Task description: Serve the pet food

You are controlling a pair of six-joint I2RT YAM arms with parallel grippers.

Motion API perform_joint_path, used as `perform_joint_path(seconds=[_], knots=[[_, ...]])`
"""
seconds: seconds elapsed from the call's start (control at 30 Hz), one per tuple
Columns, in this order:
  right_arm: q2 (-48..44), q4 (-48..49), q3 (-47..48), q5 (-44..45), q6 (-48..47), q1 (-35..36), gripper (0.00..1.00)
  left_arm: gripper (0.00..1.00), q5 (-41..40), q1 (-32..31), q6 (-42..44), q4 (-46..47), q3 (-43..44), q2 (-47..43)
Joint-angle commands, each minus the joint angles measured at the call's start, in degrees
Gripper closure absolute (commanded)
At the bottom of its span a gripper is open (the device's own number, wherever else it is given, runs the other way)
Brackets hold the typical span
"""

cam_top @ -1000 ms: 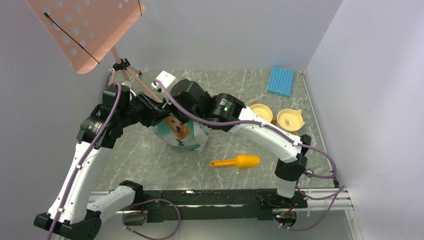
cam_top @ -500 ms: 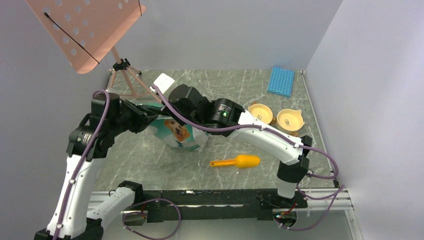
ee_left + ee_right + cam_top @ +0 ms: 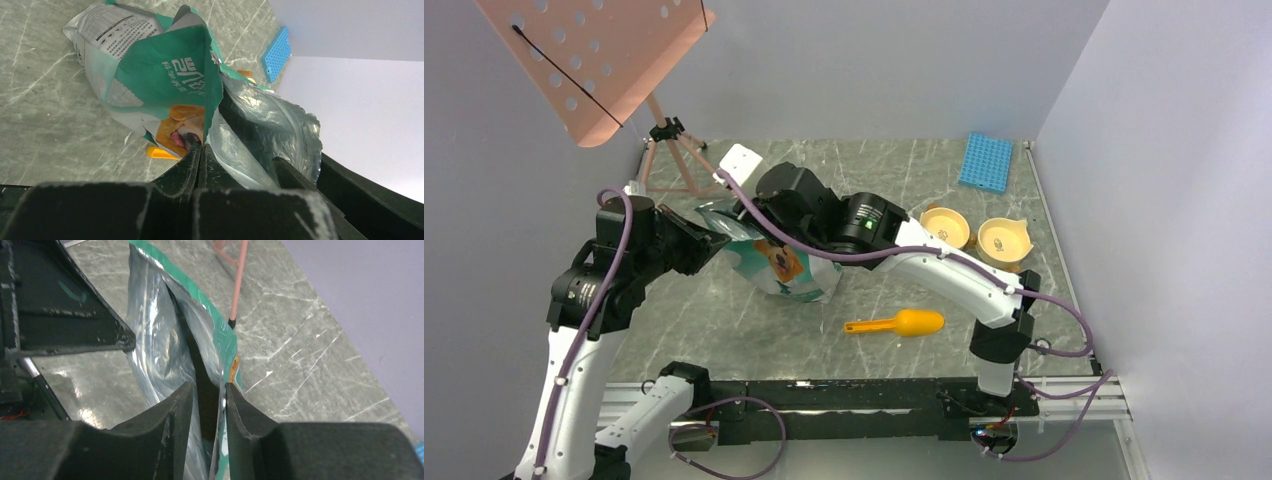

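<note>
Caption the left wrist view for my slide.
The left hand pinches the torn rim of the green bag, silver lining gaping, over the marbled table.

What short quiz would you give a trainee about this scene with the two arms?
1. True or false: the orange scoop lies free, in neither end effector.
2. How many tan bowls are out? A one, B two, C four.
3. Fill in: the left end effector pinches and the right end effector's open fingers straddle the open top of the ____.
Key: 1 true. 2 B. 3 bag.
</note>
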Motion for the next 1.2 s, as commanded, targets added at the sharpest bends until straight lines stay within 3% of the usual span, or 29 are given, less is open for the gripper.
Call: perform_joint_path(seconds=[0.0,0.1,0.13,0.2,0.23,0.4,0.53,0.7,0.8,0.9,0.93,1.17], knots=[[4.0,3.8,5.2,0.6,-3.2,0.2,0.65,1.0,1.1,0.3,0.8,-0.9,0.5,0.8],[5.1,5.4,4.9,1.6,-4.0,-0.4,0.66,0.99,1.5,0.3,0.9,-0.7,1.0,1.6],[5.6,5.3,5.4,1.7,-3.6,-0.8,0.71,0.99,1.7,0.3,0.8,-0.7,1.2,1.9],[6.0,5.1,6.2,1.4,-3.0,-1.4,0.95,0.95,2.3,0.3,0.6,-0.3,1.6,2.6],[5.8,5.1,6.4,1.2,-3.1,-1.4,1.0,0.91,2.6,0.3,0.5,-0.1,1.7,2.9],[4.0,4.9,7.1,-3.5,-2.0,-1.5,1.0,0.56,6.5,0.7,-2.5,4.5,-0.3,3.0],[3.8,4.2,7.1,-5.5,-1.3,-1.4,1.0,0.44,9.1,1.2,-5.5,9.4,-2.5,3.1],[3.1,4.4,7.6,-6.1,-0.8,-1.4,1.0,0.52,11.6,1.4,-8.1,11.9,-6.1,4.2],[2.6,5.2,7.5,-5.2,-0.6,-1.4,1.0,0.62,12.0,1.3,-8.5,13.2,-7.6,4.8],[2.8,5.4,8.6,-3.1,0.0,-1.4,1.0,0.93,9.5,1.4,-5.5,10.9,-4.9,5.9],[2.6,5.7,8.8,-1.9,0.6,-1.4,1.0,1.0,7.7,1.4,-4.0,8.7,-2.4,6.4],[2.3,10.7,9.2,6.6,6.0,-1.4,1.0,1.0,-14.0,1.7,8.6,-16.5,27.7,13.9]])
